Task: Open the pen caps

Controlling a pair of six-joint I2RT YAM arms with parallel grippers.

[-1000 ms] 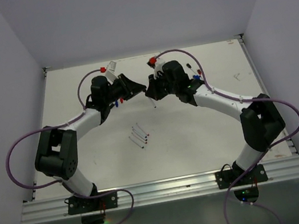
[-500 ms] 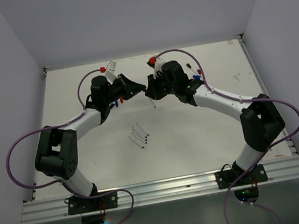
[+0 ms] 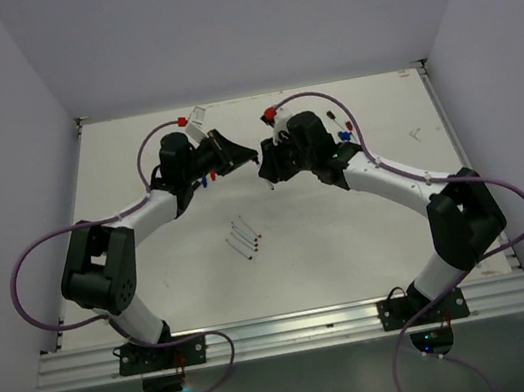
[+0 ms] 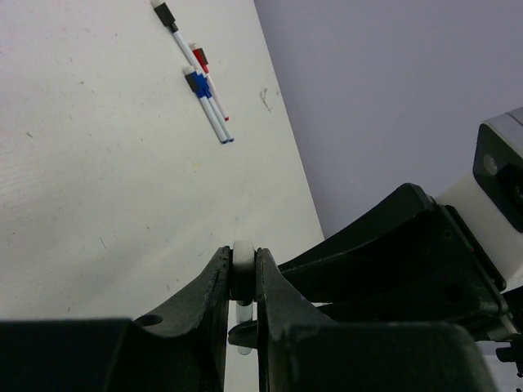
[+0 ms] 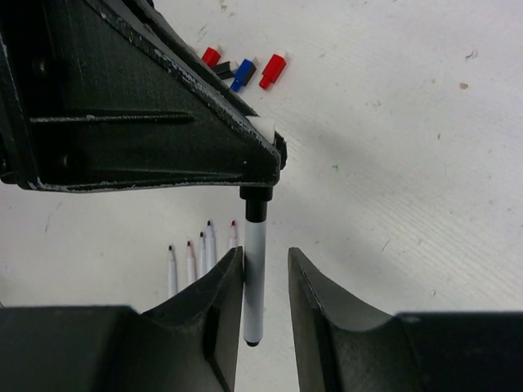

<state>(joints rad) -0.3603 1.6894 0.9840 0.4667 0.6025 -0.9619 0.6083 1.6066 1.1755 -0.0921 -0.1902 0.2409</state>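
My left gripper [image 4: 243, 253] is shut on the black cap [image 5: 256, 204] of a pen. The pen's white barrel [image 5: 254, 278] hangs straight down from the cap. In the right wrist view the barrel stands between the jaws of my right gripper [image 5: 265, 251], which is open. It touches the left finger [image 5: 225, 282] and is clear of the other. In the top view the two grippers [image 3: 251, 154] [image 3: 265, 169] face each other at mid-table. Several loose pen caps [image 5: 243, 73] in red, blue and black lie beyond.
Several uncapped pens [image 3: 244, 238] lie side by side on the white table [image 3: 154, 276], nearer the arm bases. Several capped pens [image 4: 200, 77] lie beside the right arm [image 3: 340, 131]. Walls close the table at the back and sides.
My right gripper has opened off the barrel and drawn back slightly to the right. The left gripper still holds the cap, with the pen hanging from it.
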